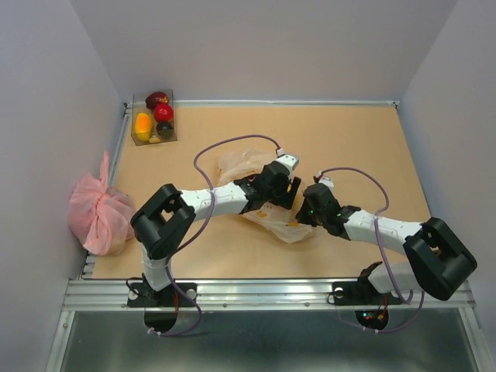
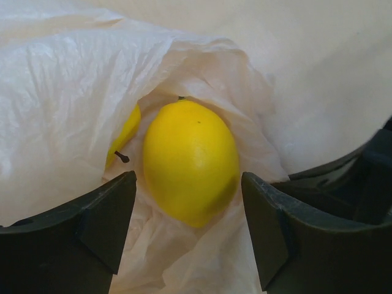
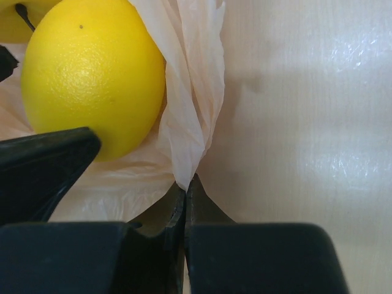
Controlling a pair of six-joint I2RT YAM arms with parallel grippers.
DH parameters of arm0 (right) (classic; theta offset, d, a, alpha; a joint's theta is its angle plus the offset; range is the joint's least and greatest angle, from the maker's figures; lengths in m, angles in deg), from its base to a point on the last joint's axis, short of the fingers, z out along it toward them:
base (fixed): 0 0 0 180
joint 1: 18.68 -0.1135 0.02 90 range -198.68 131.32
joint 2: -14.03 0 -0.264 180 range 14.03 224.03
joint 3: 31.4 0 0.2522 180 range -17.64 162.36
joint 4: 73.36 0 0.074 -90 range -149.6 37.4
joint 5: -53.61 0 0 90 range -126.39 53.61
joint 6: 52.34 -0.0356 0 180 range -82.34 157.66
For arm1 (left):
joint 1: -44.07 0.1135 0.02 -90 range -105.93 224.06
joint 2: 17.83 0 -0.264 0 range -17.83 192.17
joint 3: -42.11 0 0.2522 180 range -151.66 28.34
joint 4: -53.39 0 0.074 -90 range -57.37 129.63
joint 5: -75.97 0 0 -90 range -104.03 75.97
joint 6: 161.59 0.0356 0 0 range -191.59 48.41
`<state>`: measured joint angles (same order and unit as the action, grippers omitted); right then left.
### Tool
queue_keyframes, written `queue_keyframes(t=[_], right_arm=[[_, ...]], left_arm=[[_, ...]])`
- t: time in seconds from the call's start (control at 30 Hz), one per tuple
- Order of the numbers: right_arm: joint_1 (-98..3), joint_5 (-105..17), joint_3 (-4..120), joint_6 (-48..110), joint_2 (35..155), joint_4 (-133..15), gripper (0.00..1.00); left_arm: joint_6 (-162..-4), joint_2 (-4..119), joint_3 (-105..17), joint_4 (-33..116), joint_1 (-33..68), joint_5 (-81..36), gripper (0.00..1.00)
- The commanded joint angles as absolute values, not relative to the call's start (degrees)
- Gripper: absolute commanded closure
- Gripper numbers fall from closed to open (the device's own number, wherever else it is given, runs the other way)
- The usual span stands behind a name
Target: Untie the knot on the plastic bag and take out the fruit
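A tan, wood-look bench (image 1: 349, 147) sits inside a small booth. Plain pale lilac-grey walls close it in on three sides: the left wall (image 1: 46, 93), the back wall (image 1: 263, 46) and the right wall (image 1: 457, 116). A thin metal strip (image 1: 263, 101) lines the bench's far edge. A ribbed aluminium rail (image 1: 271, 293) borders the near edge, with a dull grey panel (image 1: 271, 345) below. The light is soft and even, leaving faint glossy patches on the bench top.

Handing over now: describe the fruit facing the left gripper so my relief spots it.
In the middle of the table lies the pale plastic bag. In its mouth, framed by the open left gripper, sits a lemon. It shows fully; its yellow neighbour hides behind a fold.
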<state>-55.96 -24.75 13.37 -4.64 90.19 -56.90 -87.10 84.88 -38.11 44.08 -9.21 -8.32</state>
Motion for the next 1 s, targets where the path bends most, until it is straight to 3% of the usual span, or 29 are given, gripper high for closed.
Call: queue_keyframes(t=[0.0,0.17,0.33,0.43,0.57,0.8,0.97], right_arm=[[-56.65,-26.54,11.46,-6.46,88.82,-62.15,0.99],[-56.56,-27.42,11.28,-6.20,89.35,-62.67,0.99],[-56.65,-27.86,11.63,-6.02,90.32,-63.11,1.00],[-56.56,-27.25,11.54,-5.85,90.06,-63.12,1.00],[-56.56,-26.28,11.02,-5.76,89.44,-63.03,0.99],[-56.56,-24.53,10.66,-6.02,89.88,-62.76,0.99],[-56.56,-23.12,11.19,-5.41,89.96,-62.24,1.00]], left_arm=[[-89.69,86.31,-40.56,44.99,-9.55,-5.25,0.18],[-90.49,89.48,-41.88,44.90,-9.55,-5.50,0.11],[-91.37,91.59,-43.46,44.81,-9.64,-7.35,0.10],[-91.72,90.11,-43.64,44.81,-9.64,-7.35,0.21],[-92.07,85.28,-42.59,44.81,-9.55,-5.51,0.47],[-92.07,72.46,-41.18,44.20,-6.92,-5.94,0.51],[-91.72,64.10,-40.30,45.42,-1.12,-14.11,0.51]])
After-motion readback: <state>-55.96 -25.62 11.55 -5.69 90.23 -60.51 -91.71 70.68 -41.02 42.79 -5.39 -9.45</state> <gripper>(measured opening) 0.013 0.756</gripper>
